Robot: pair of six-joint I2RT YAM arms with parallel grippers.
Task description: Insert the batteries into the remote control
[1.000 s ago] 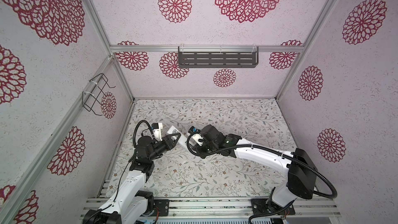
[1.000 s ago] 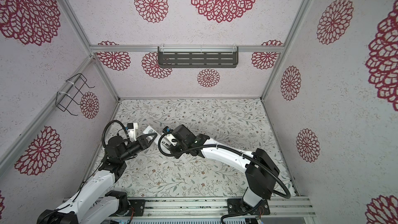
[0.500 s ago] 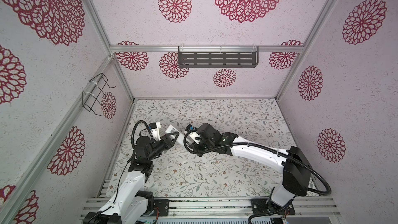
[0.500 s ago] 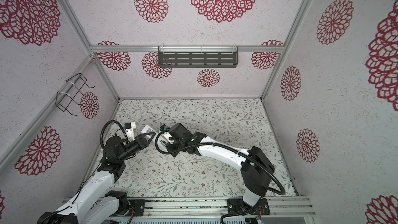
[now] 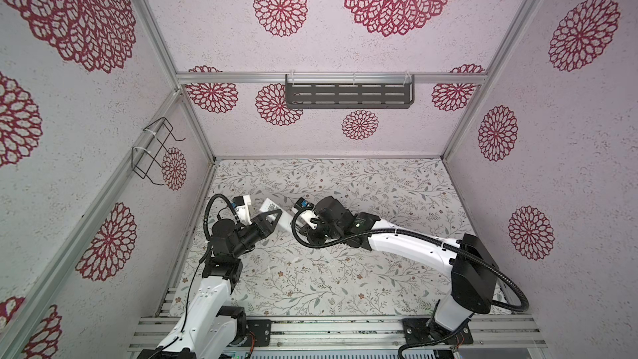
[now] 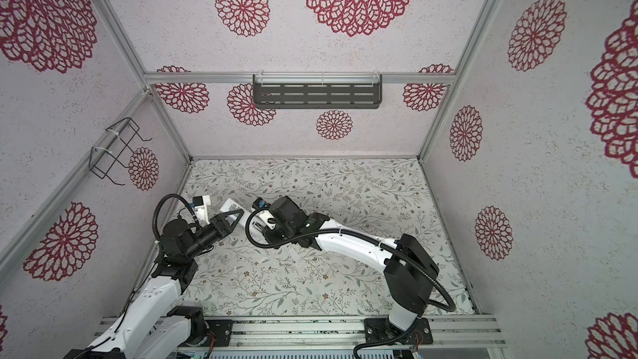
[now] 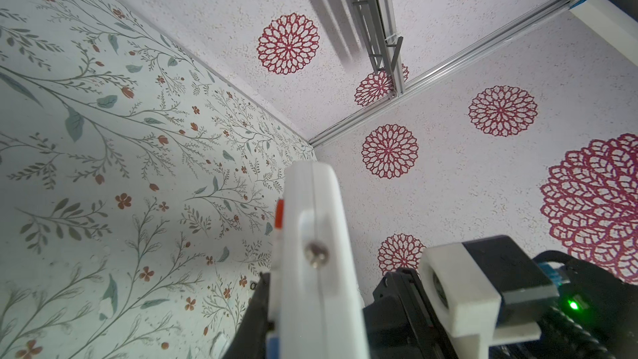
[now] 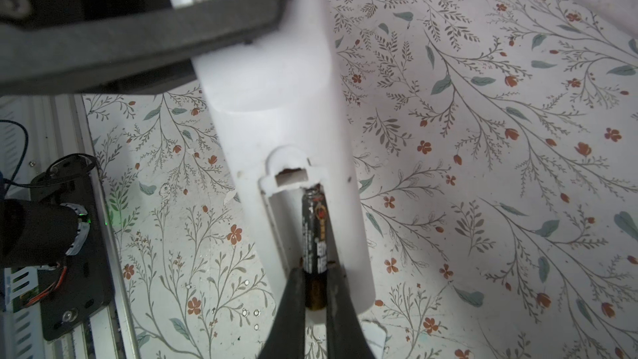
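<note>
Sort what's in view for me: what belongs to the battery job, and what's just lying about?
In the job:
remote control, gripped by the left pincer
battery, held by the right pincer, its tip in the open bay

Just there:
dark slotted shelf on the back wall
wire basket on the side wall

I've got open floral mat (image 5: pixel 397 195) across the right and back. Left side's tight: left gripper (image 5: pixel 273 218), raised remote control (image 5: pixel 268 207) and right gripper (image 8: pixel 316 281) crowd together near the left wall (image 5: pixel 103 202).
</note>
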